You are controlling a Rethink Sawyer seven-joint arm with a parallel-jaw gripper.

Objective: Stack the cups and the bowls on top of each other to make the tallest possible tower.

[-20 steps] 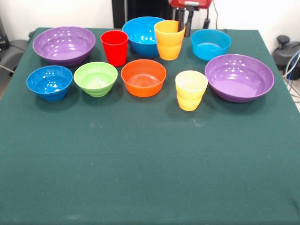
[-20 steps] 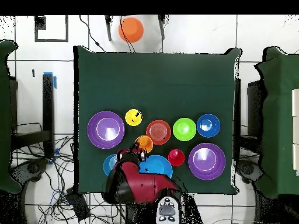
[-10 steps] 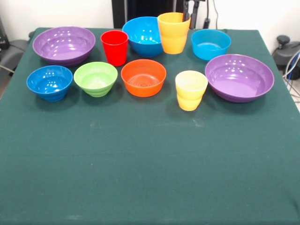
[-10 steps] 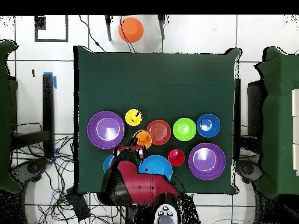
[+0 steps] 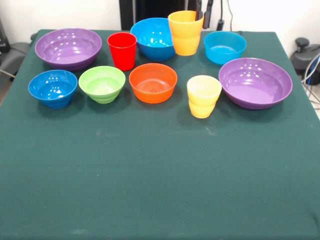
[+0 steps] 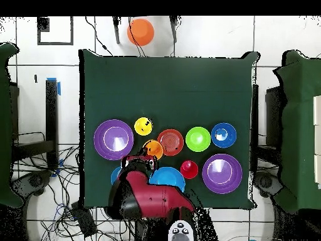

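A: Front view first. What sits on the green tabletop (image 5: 160, 175)?

B: The orange cup (image 5: 185, 32) hangs raised at about 12 o'clock, its base clear of the cloth, just beside the large blue bowl (image 5: 152, 37). The claw (image 5: 200, 17) pinches its far rim; only dark fingers (image 5: 206, 12) show at the top edge. The red cup (image 5: 122, 50) stands at 11, the yellow cup (image 5: 203, 95) right of centre. The orange bowl (image 5: 153, 82) is central, the green bowl (image 5: 102, 83) and dark blue bowl (image 5: 52, 88) lie towards 9, the cyan bowl (image 5: 224, 47) at 1, and purple bowls at 10 (image 5: 68, 47) and 3 (image 5: 255, 82).

A: And overhead?

B: It shows the red and black arm (image 6: 150, 198) coming up from 6 o'clock, covering part of the blue bowl and most of the cyan one. The orange cup peeks out above it. An orange round thing (image 6: 140, 31) sits off the tabletop at 12, unseen from the front.

A: Any writing?

B: None I can read.
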